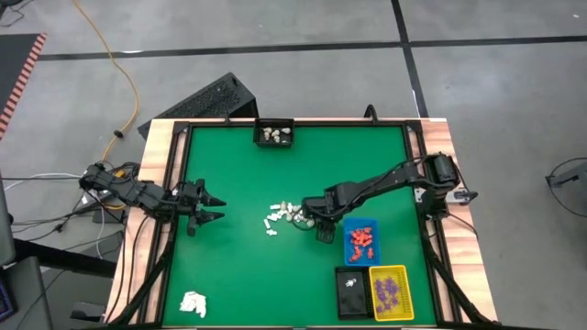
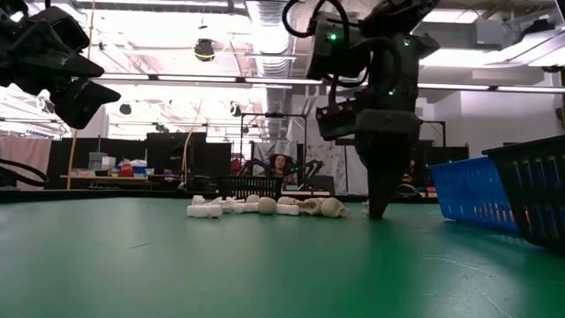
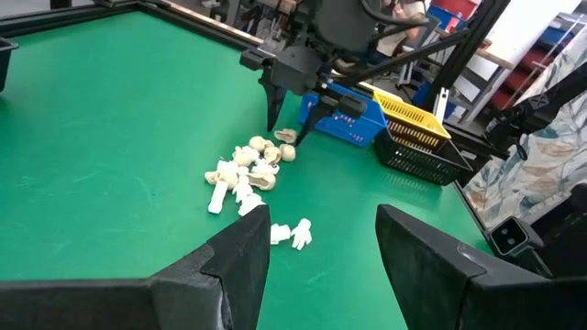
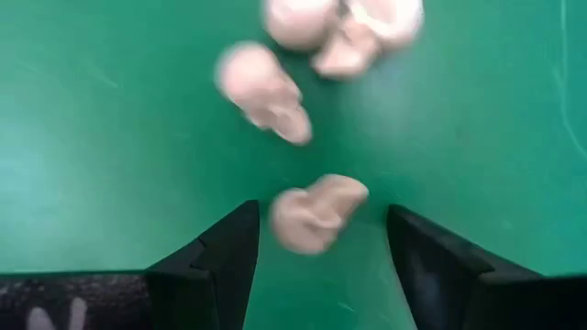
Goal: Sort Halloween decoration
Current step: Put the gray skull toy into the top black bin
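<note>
The Halloween decoration pieces that lie loose are a cluster of small white and cream figurines [image 1: 280, 216] on the green table's middle, also seen as a cluster [image 3: 246, 174] in the left wrist view. My right gripper [image 4: 321, 220] points down at the cluster's right end, open. One cream piece [image 4: 316, 215] lies on the mat between its fingers, which stand apart from it on either side. My left gripper [image 3: 321, 266] waits open at the table's left edge.
To the right of the cluster stands a blue tray [image 1: 360, 240] with red pieces. A black tray [image 1: 350, 291] and a yellow tray [image 1: 389, 291] with purple pieces stand nearer. Another black tray [image 1: 273, 135] sits at the far edge. A white wad [image 1: 193, 302] lies near left.
</note>
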Robot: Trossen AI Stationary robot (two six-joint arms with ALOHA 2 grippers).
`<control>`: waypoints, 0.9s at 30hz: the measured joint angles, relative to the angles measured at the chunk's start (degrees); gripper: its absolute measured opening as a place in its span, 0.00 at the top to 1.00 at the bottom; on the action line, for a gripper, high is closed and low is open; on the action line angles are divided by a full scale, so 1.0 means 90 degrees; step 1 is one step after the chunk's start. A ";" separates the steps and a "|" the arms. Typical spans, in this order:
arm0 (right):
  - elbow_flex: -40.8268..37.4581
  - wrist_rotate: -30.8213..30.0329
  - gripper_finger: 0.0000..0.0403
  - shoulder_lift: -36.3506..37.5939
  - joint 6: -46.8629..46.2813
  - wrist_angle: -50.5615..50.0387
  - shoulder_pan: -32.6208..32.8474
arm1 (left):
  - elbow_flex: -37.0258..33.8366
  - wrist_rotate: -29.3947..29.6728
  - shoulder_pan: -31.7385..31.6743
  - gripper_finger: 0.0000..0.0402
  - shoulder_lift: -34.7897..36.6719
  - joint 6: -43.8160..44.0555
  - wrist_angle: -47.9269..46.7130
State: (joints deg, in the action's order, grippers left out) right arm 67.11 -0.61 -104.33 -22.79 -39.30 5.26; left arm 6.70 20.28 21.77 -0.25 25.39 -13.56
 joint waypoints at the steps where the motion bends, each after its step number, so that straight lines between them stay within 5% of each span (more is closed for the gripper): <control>1: -0.0067 -0.0001 0.42 0.0012 -0.0059 0.0081 -0.0002 | 0.0000 0.0001 -0.0001 0.53 -0.0002 0.0002 0.0000; 8: -0.0211 -0.0196 0.45 0.0029 -0.0112 0.0355 0.0002 | 0.0000 0.0068 -0.0001 0.53 -0.0002 -0.0040 0.0003; 20: -0.0213 -0.0310 0.79 0.0022 -0.0157 0.0378 -0.0010 | 0.0000 0.0166 0.0001 0.53 -0.0001 -0.0058 -0.0002; 27: -0.0212 -0.0414 0.84 0.0017 -0.0300 0.0372 -0.0010 | 0.0000 0.0168 0.0001 0.53 0.0000 -0.0058 -0.0008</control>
State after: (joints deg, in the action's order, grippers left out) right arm 65.20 -4.34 -104.18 -25.49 -35.95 5.17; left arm 6.70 21.79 21.78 -0.26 24.86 -13.63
